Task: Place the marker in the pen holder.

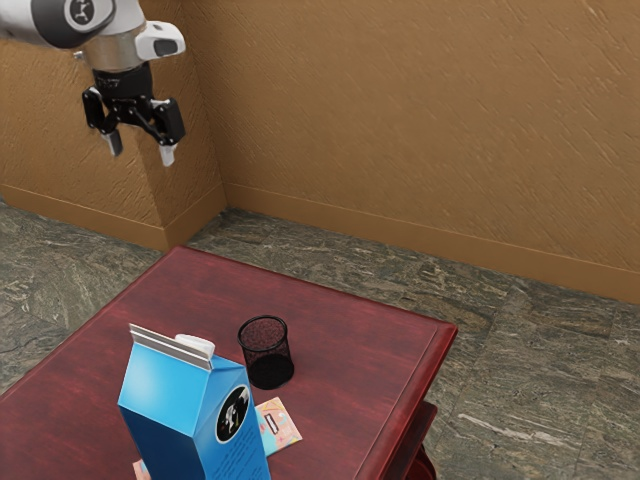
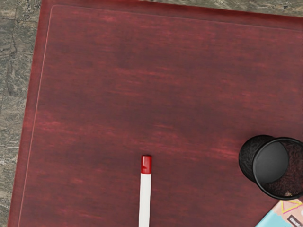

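- Marker: it lies on its side on the tabletop, well apart from the black mesh pen holder, which stands upright.
- You can expect it to be light and stiff, with a hard, smooth barrel that probably won't crush but may roll or skid if one finger nudges it first.
- Take it by the white barrel, with the fingers across its width and one on each side. I'd have you leave the red cap alone, since it might pull loose.
- A hold away from the end you mean to lower should give you clearance over the rim; you'll need to turn the marker upright before letting it drop in.
- Close gently. On a barrel this slim and round, an off-centre squeeze could let it pivot in your hold.
- Your end effector hangs high above the tabletop, its two fingers spread wide, with nothing between them and touching nothing.
- The wide spread leaves you ample room to straddle the marker; your next move is to line up over it and come down.
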